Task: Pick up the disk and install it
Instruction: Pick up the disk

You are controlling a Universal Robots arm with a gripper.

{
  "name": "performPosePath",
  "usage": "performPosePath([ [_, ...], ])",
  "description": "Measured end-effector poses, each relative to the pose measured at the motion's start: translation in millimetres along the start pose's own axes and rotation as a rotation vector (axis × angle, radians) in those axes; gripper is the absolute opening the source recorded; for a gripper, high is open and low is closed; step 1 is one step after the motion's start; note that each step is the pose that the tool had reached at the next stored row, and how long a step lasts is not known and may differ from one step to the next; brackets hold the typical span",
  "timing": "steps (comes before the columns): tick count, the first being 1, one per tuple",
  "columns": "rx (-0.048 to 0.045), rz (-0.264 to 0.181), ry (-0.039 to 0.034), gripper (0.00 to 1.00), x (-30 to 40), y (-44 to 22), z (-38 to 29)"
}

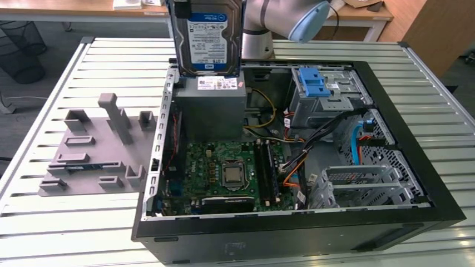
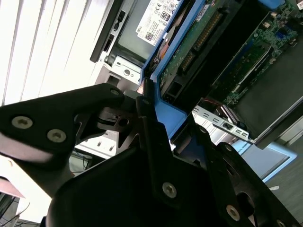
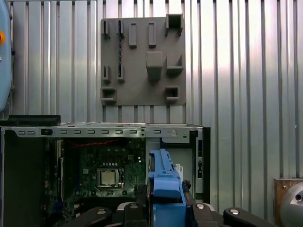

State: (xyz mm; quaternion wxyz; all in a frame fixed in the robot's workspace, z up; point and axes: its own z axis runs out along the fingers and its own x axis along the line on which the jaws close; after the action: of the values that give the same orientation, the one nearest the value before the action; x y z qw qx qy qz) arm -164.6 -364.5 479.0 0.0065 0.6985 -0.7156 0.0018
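The disk (image 1: 206, 36), a silver drive with a white-and-blue label in a blue carrier frame, hangs upright in the air above the back of the open computer case (image 1: 415, 144), over the grey power-supply box (image 1: 210, 108). In the second wrist view my gripper (image 2: 142, 101) is shut on the blue edge of the disk (image 2: 165, 113), whose green circuit board faces the camera. The first wrist view shows the blue carrier of the disk (image 3: 164, 184) between the black fingers (image 3: 135, 210), with the case's motherboard (image 3: 106, 177) below it.
A metal drive bay with a blue latch piece (image 1: 315, 83) sits at the case's far side on the exterior view's right. A grey fixture plate (image 1: 93, 150) with raised blocks lies on the slatted white table (image 1: 44, 217) beside the case. Cables cross the case's middle.
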Motion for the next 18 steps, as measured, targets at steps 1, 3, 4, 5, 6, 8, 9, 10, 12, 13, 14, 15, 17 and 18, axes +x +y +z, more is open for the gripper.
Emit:
performPosePath([
  [1,0.0,0.0,0.0,0.36,0.0,-1.2,0.0],
  [3,0.0001,0.0,-0.0001,0.36,-0.1,-4.0,0.0],
  [4,0.0,0.0,0.0,0.36,-0.1,-5.4,0.0],
  [5,0.0001,0.0,-0.0001,0.36,-0.2,-6.6,0.0],
  [6,0.0,0.0,-0.0001,0.36,-0.2,-7.5,0.0],
  [8,0.0,0.0,0.0,0.36,-0.2,-9.1,0.0],
  [9,0.0001,0.0,-0.0001,0.36,-0.2,-10.0,0.0],
  [10,0.0,0.0,0.0,0.36,-0.3,-11.2,0.0],
  [12,0.0001,0.0,-0.0001,0.36,-0.3,-13.6,-0.1],
  [13,0.0,0.0,0.0,0.36,-0.4,-14.7,-0.1],
  [14,0.0,0.0,0.0,0.36,-0.4,-15.6,-0.1],
  [15,0.0,0.0,0.0,0.36,-0.4,-16.4,-0.1],
  [17,0.0001,0.0,-0.0001,0.36,-0.4,-17.0,-0.1],
  [18,0.0001,0.0,-0.0001,0.36,-0.4,-17.0,-0.1],
])
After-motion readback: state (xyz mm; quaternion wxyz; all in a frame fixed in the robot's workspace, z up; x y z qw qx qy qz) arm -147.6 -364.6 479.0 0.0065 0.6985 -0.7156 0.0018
